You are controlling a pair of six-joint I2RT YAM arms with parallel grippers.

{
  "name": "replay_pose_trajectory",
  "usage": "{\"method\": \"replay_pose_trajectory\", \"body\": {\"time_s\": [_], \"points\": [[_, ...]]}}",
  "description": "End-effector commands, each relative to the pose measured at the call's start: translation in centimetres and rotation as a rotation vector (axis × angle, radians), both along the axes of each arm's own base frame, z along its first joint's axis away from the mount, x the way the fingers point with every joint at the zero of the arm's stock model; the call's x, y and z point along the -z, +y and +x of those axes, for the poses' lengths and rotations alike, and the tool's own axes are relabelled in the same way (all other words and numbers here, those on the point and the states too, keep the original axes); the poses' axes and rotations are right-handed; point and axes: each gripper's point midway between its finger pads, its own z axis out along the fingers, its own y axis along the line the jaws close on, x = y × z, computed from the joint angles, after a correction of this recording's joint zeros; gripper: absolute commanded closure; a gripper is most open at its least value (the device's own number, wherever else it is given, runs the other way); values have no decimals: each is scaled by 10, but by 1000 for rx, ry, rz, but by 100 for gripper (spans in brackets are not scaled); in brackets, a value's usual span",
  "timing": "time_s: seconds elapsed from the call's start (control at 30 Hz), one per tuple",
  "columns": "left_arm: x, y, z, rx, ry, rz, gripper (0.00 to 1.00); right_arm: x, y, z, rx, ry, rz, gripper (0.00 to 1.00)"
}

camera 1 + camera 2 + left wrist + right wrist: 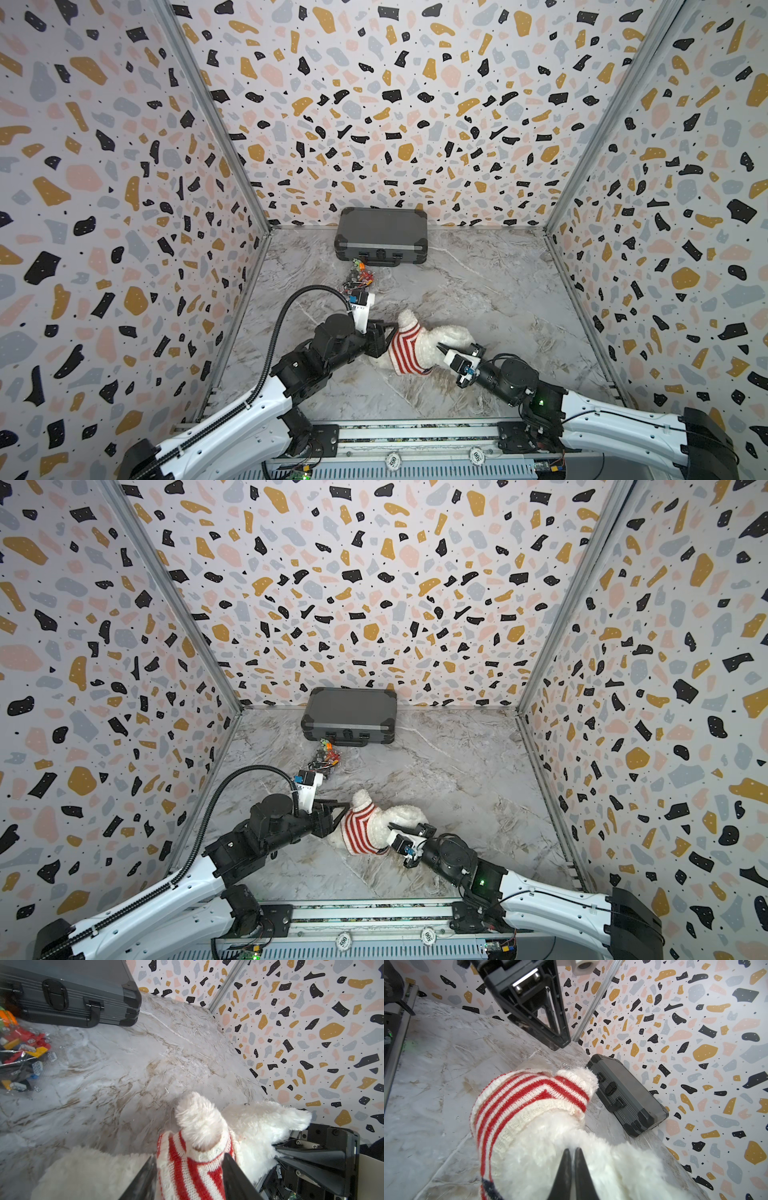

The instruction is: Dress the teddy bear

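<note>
The teddy bear (446, 336) (401, 816) lies on the marble table, fluffy and white. A red-and-white striped sweater (405, 347) (359, 827) covers its upper half, and a white furry limb (197, 1120) pokes out of a knitted opening. My left gripper (392, 332) (189, 1159) stands open at the sweater's left end, its fingers on either side of the striped knit (187, 1172). My right gripper (439, 346) (572, 1149) is shut, pinching the white fur (550, 1147) of the bear's bare lower body. The bear's face is hidden.
A grey hard case (382, 237) (627, 1095) lies at the back wall. A clear bag of coloured toy bricks (358, 276) (20, 1049) sits just in front of it, behind my left arm. Patterned walls enclose the marble table (498, 291) on three sides.
</note>
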Motion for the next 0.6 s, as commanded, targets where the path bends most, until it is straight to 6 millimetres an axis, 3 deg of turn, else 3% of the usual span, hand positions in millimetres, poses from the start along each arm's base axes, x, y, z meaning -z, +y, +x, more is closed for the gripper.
{"method": "replay_pose_trajectory", "body": {"time_s": [0.0, 0.57], "points": [[-11, -13, 5, 41, -24, -21, 47, -27, 4, -6, -40, -47, 78, 100], [-9, -42, 9, 117, 14, -125, 50, -26, 5, -12, -66, -57, 76, 100]]}}
